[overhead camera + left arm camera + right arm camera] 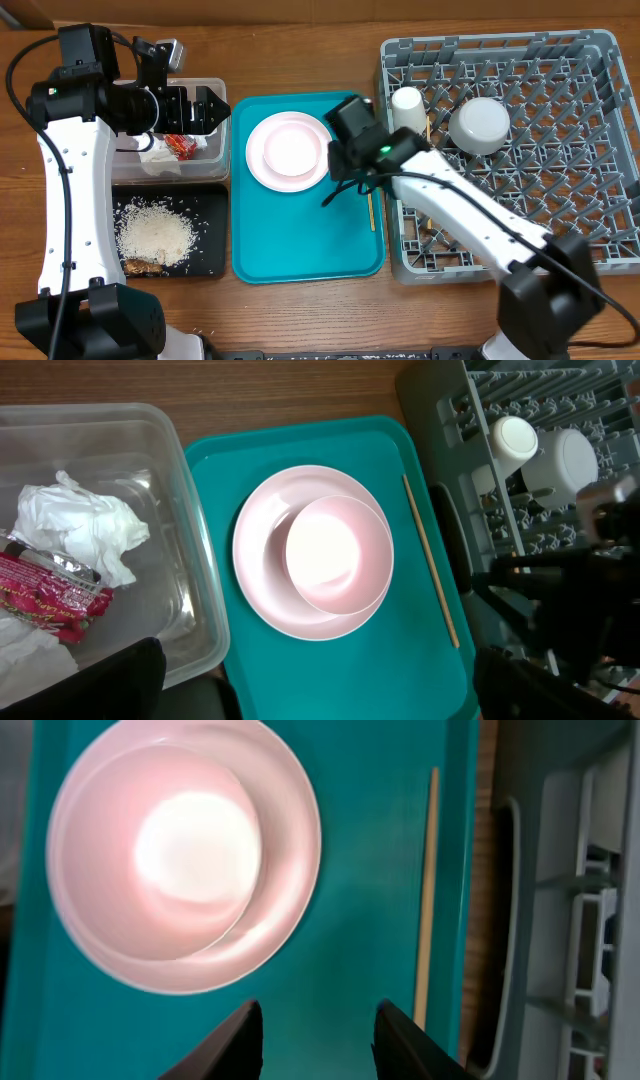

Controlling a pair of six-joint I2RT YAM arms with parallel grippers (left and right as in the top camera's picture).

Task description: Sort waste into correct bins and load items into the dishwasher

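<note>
Because the wooden chopstick (428, 900) lies flat on the teal tray (365, 830), thin, stiff, light, pinch it mid-length with the right gripper (312, 1025), fingers parted, empty; left gripper (215, 108) spread wide, empty.

no word, label, brand, number or sign can be read in any view. the red snack wrapper (50, 595) lying in the clear tub (198, 565) shows pale printed marks, but they are too small and crumpled to make out.
</note>
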